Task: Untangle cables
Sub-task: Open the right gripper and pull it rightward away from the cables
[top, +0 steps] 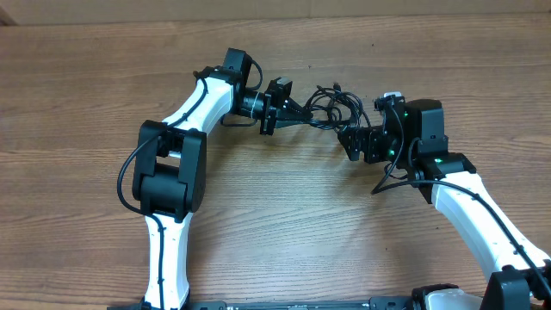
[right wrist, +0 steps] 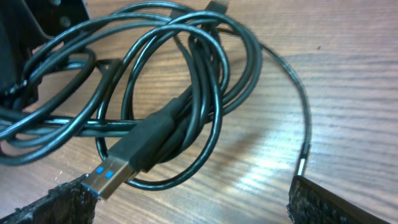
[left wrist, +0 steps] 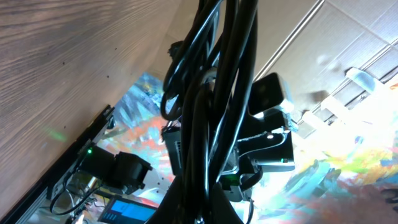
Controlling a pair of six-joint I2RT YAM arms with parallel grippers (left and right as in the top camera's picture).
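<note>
A: What could go wrong for the robot from here?

B: The left gripper [top: 303,113] looks clamped on the thin black cables [top: 331,103]. They form a loose, looped bunch in the upper middle of the overhead view, between the two arms. If that arm pulls away while the loops lie crossed over one another, they could cinch into a tighter knot instead of opening.

A: And the right gripper [right wrist: 193,186]?

B: Its jaws stand wide apart and hold nothing. In the right wrist view the flat black USB plug with the silver, blue-lined tip [right wrist: 134,152] lies at the lower left. Its tip is right against the rough dark finger pad [right wrist: 56,202] there. Closing from this pose would likely catch only the tip or nudge it aside, and the plug could slip out.

A: How does the bunch look?

B: Several glossy round strands hang in overlapping loops above the pale wood-grain table [top: 275,215]. One thinner strand arcs off alone toward the right of the frame. In the left wrist view they run as a thick sheaf up the middle. Which strand belongs to which plug cannot be told.
</note>
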